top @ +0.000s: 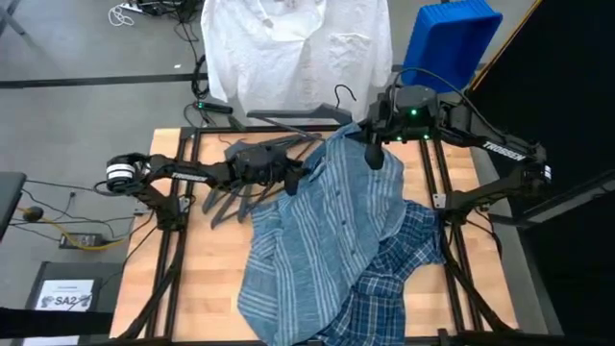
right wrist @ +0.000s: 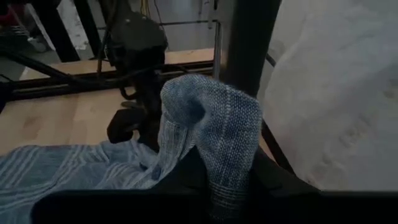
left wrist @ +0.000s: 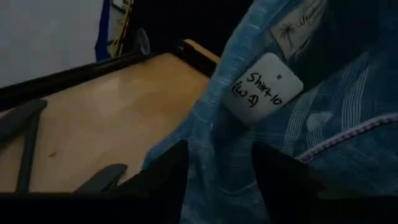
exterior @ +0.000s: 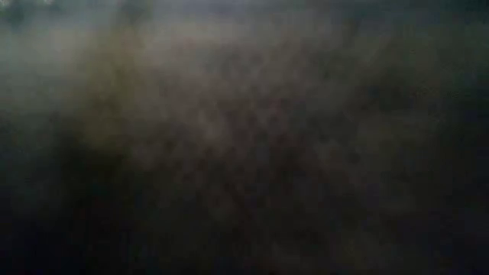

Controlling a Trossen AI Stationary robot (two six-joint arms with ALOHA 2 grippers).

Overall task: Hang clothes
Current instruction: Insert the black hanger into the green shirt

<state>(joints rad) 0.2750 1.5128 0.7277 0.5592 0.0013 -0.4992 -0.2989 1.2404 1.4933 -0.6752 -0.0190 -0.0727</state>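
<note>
On the table (top: 207, 279), only the right (top: 373, 154) pincer grips the striped shirt (top: 317, 240).

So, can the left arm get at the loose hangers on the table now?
Probably not at once: the left gripper is at the striped shirt, fabric between its fingers. The hangers lie uncovered just beside it, so once it moves away, yes.
</note>
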